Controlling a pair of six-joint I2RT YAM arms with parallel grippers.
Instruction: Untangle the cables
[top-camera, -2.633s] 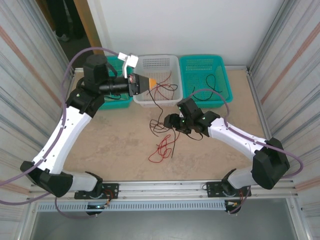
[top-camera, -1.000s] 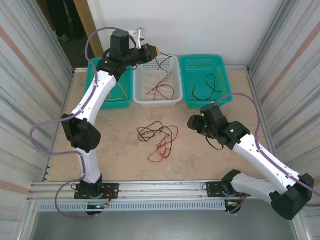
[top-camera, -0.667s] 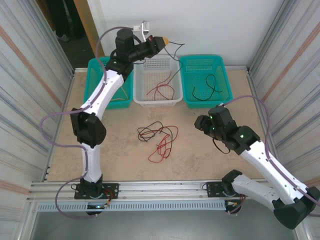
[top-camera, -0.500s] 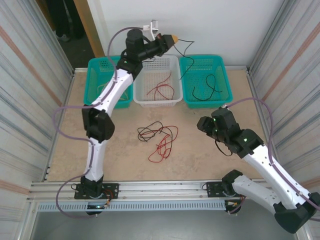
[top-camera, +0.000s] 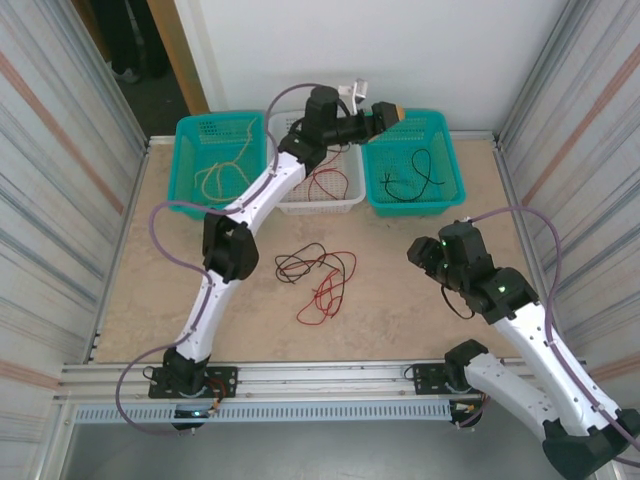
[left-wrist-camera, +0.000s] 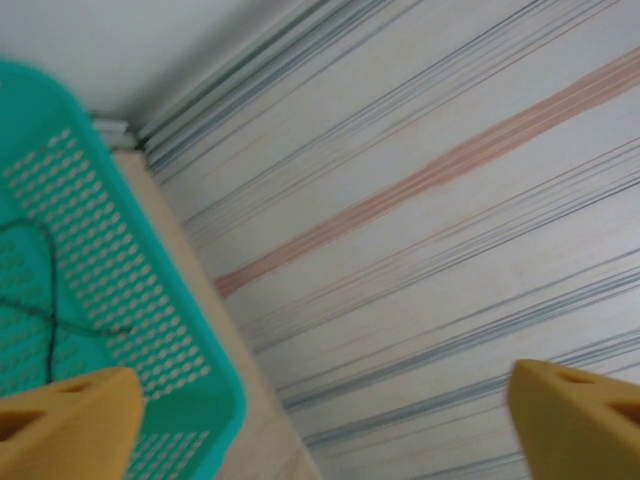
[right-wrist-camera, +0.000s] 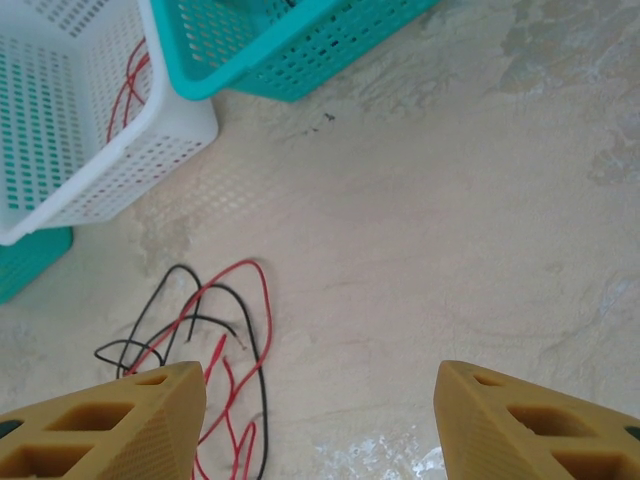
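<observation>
Cables (top-camera: 318, 276), red and black, lie knotted on the tabletop (top-camera: 180, 270); others sit in baskets (top-camera: 457, 170). Left gripper (left-wrist-camera: 320, 415) and right gripper (right-wrist-camera: 320, 400) fingers gape, empty.

Beige mottled tabletop (top-camera: 390, 335); corrugated side walls (top-camera: 50, 150); white back wall (top-camera: 450, 50)
</observation>
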